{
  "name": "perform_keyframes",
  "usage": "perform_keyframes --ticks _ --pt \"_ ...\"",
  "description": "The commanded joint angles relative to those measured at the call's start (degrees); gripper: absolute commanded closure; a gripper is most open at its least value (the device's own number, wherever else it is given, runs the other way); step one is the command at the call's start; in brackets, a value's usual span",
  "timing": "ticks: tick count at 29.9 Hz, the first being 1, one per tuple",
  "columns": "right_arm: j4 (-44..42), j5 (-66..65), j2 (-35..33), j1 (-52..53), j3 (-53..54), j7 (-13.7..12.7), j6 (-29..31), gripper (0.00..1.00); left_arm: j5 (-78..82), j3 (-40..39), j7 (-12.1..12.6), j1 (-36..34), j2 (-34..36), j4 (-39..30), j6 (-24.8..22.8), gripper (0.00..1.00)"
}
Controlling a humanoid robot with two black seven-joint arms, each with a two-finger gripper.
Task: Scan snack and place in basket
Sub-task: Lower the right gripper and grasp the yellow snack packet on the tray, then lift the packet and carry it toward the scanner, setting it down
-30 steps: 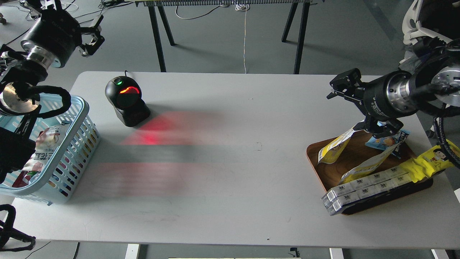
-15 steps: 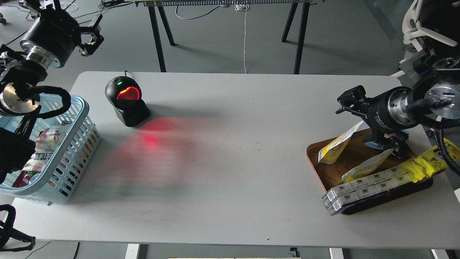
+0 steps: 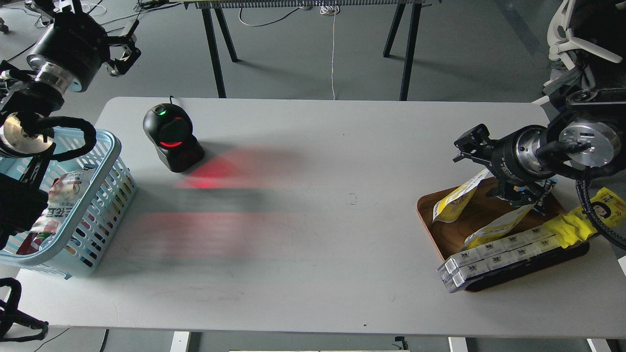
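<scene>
Two yellow pouches with white tops lean on the brown tray (image 3: 426, 211) at the right: one snack pouch (image 3: 456, 199) at the tray's left, a second (image 3: 495, 227) lying lower towards the front. My right gripper (image 3: 491, 171) hovers over the tray just right of the first pouch, open and holding nothing; one finger (image 3: 469, 143) points left above the pouch, the other (image 3: 521, 194) sits low over the second pouch. The light blue basket (image 3: 108, 146) stands at the table's left edge with a red and white pack inside. My left gripper (image 3: 124, 51) is open, high behind the basket.
A black barcode scanner (image 3: 172, 138) stands at the back left and throws red light on the table. On the tray's front lie white boxes (image 3: 489, 255) and a long yellow pack with a cartoon face (image 3: 589, 219). A small blue bag (image 3: 547, 188) is mostly hidden behind my right gripper.
My right gripper has come down and drawn slightly right over the tray, and now covers most of the blue bag. The left arm has hardly moved. The scanner's red light has shifted.
</scene>
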Motion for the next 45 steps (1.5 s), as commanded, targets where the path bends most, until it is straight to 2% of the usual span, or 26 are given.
perform_keyframes --ticks 1,4,5,7,8,18,25,33,39,45 --pt "0.0 -0.4 0.0 -0.3 0.0 -0.1 -0.4 0.51 0.0 0.1 0.0 0.0 0.3 0.0 0.1 0.0" --pt "0.2 -1.4 0.0 -0.3 0.1 0.0 -0.5 0.6 0.0 0.1 0.0 0.0 0.6 0.0 0.0 0.0" --pt "0.2 -1.5 0.0 -0.2 0.1 0.0 -0.4 0.67 0.0 0.1 0.0 0.0 0.6 0.0 0.1 0.0" --pt "0.4 -1.5 0.0 -0.2 0.1 0.0 -0.4 0.94 0.0 0.1 0.0 0.0 0.7 0.1 0.1 0.0" --pt "0.3 -1.6 0.1 -0.2 0.1 0.0 -0.4 1.0 0.0 0.1 0.0 0.0 0.7 0.1 0.1 0.0" --pt "0.3 -1.7 0.0 -0.1 0.4 0.0 -0.3 1.0 0.0 0.1 0.0 0.0 0.7 0.3 0.2 0.0" --pt "1.6 -1.4 -1.3 0.2 4.5 0.0 -0.4 1.0 0.0 0.1 -0.1 0.0 0.8 0.4 0.1 0.0" --pt "2.1 -0.7 -3.7 6.8 9.1 -0.2 -0.8 1.0 0.0 0.1 -0.1 0.0 1.6 0.4 0.0 0.0" --pt "1.6 -0.5 -1.5 7.3 17.4 0.7 -5.1 1.0 0.0 0.0 0.0 -0.1 1.7 0.3 0.1 0.0" --pt "-1.7 2.2 7.7 7.2 19.5 2.2 -8.2 1.0 0.0 0.0 0.0 -0.1 1.7 0.3 0.3 0.0"
